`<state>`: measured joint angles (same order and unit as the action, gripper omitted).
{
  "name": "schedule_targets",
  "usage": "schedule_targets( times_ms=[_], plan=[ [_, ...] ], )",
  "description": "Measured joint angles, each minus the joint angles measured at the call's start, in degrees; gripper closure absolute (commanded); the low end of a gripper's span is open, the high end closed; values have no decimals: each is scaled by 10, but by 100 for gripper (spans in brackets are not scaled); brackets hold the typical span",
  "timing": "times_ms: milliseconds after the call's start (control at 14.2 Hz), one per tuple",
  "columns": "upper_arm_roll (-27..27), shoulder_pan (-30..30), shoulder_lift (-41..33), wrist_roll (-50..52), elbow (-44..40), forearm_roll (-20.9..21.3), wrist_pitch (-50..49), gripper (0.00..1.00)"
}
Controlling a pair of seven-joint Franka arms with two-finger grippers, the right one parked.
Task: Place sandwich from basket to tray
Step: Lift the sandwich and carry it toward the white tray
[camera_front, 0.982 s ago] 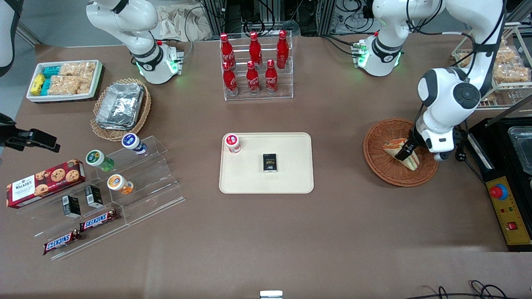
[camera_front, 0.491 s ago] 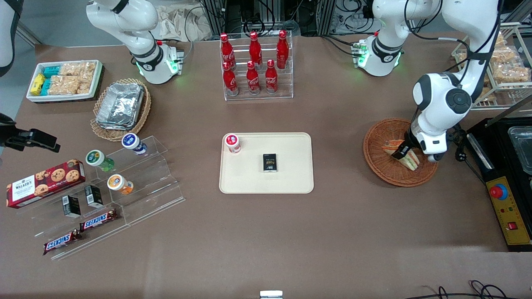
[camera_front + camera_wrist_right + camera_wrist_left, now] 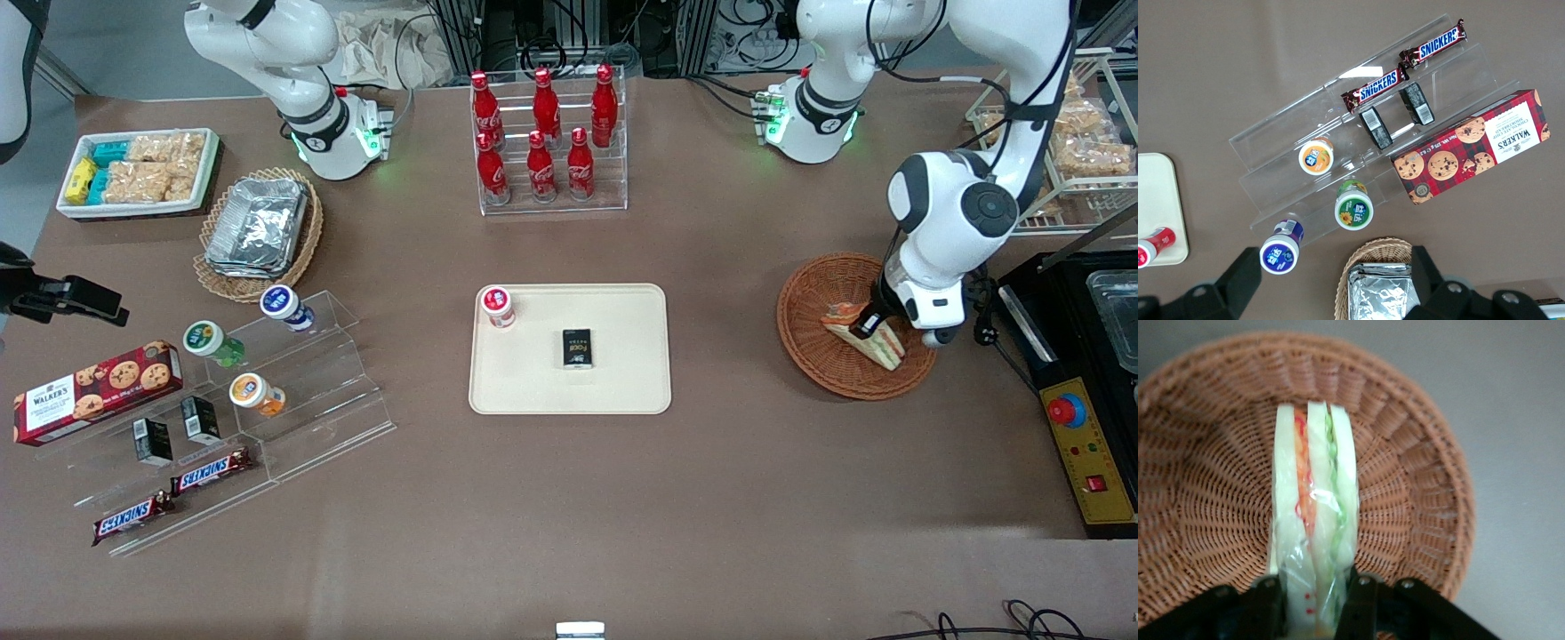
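Observation:
The sandwich [image 3: 867, 336] is a clear-wrapped wedge with pale bread and orange, green and red filling. My left gripper [image 3: 861, 329] is shut on it, over the reddish-brown woven basket [image 3: 813, 307]. In the left wrist view the sandwich [image 3: 1313, 520] stands on edge between the two black fingers [image 3: 1363, 600], with the gripper [image 3: 1313, 603] clamped on its wide end and the basket [image 3: 1211, 493] below it. The cream tray [image 3: 622, 373] lies at the table's middle, toward the parked arm from the basket.
On the tray stand a small red-capped bottle [image 3: 497, 306] and a black box [image 3: 577, 348]. A rack of red cola bottles [image 3: 544, 142] stands farther from the front camera. A black control box [image 3: 1080, 436] with a red button lies beside the basket, at the working arm's end.
The gripper has shifted slightly within the basket and closed on the sandwich, which sits about where it was.

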<state>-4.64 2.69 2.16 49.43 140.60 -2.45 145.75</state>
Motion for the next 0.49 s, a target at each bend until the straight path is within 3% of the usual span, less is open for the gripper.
schedule_targets(
  times_ms=[211, 491],
  plan=[
    [-3, -3, -48, -32, -83, 1, -164, 100],
    [-11, -4, -63, -163, -280, 1, -421, 100]
  ],
)
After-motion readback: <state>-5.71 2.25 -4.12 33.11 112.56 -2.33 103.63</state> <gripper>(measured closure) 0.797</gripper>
